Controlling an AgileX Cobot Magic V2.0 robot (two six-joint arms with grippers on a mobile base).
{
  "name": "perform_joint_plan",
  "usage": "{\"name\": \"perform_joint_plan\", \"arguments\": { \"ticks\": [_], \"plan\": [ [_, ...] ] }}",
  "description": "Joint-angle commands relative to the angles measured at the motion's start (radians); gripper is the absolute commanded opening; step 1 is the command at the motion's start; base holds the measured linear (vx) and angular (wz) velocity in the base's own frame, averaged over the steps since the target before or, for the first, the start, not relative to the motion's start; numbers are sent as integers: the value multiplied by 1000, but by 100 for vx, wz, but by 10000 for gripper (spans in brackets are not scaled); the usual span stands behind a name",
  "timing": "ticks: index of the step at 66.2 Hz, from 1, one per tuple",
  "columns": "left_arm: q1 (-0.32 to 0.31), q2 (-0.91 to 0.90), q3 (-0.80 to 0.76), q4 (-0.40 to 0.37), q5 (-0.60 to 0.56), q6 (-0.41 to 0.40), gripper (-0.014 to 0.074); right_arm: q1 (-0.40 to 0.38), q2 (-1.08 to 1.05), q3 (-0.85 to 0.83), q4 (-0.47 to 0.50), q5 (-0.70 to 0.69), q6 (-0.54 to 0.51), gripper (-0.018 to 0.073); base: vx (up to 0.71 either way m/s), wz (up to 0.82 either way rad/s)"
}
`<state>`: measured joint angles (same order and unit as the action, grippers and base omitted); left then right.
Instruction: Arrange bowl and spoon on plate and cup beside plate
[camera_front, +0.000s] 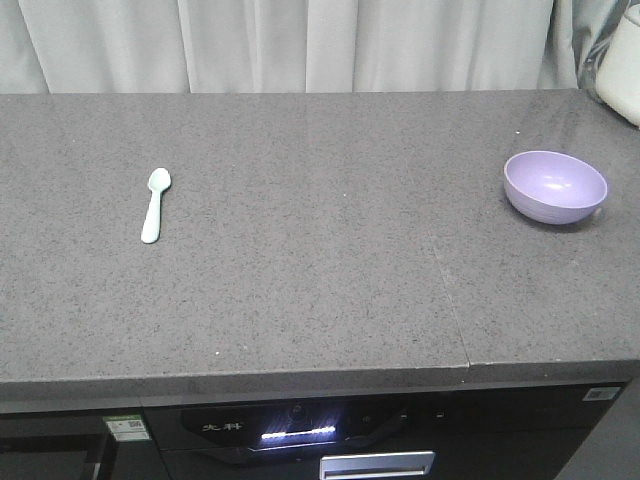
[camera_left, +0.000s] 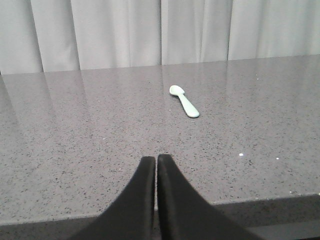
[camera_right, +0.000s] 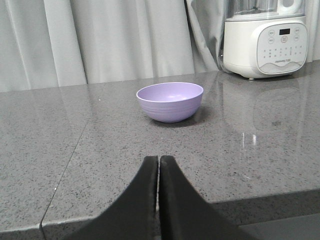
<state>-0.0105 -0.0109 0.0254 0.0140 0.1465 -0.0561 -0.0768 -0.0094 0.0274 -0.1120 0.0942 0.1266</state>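
Note:
A pale mint spoon (camera_front: 155, 204) lies on the grey counter at the left, head pointing away; the left wrist view shows the spoon (camera_left: 184, 100) ahead and slightly right of my left gripper (camera_left: 156, 158), which is shut and holds nothing. A lavender bowl (camera_front: 555, 186) sits upright at the right of the counter. In the right wrist view the bowl (camera_right: 170, 101) stands straight ahead of my right gripper (camera_right: 159, 157), also shut and holding nothing. Both grippers hover near the counter's front edge. The plate and the cup are out of view.
A white kitchen appliance (camera_right: 264, 39) with a control panel stands at the back right corner, behind the bowl. A seam (camera_front: 448, 290) runs across the counter from front to back. Grey curtains hang behind. An appliance front (camera_front: 300, 430) sits below the counter edge.

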Motion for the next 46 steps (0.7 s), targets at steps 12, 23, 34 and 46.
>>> {"name": "perform_joint_plan", "arguments": {
  "ticks": [12,23,34,46],
  "plan": [
    [0,-17,30,0,-78,-11,-6,-7,-11,16,-5,-78,-4,-5,5,3],
    [0,-17,30,0,-78,-11,-6,-7,-11,16,-5,-78,-4,-5,5,-1],
    [0,-17,30,0,-78,-11,-6,-7,-11,16,-5,-78,-4,-5,5,0],
    [0,-17,30,0,-78,-11,-6,-7,-11,16,-5,-78,-4,-5,5,0]
  ]
}}
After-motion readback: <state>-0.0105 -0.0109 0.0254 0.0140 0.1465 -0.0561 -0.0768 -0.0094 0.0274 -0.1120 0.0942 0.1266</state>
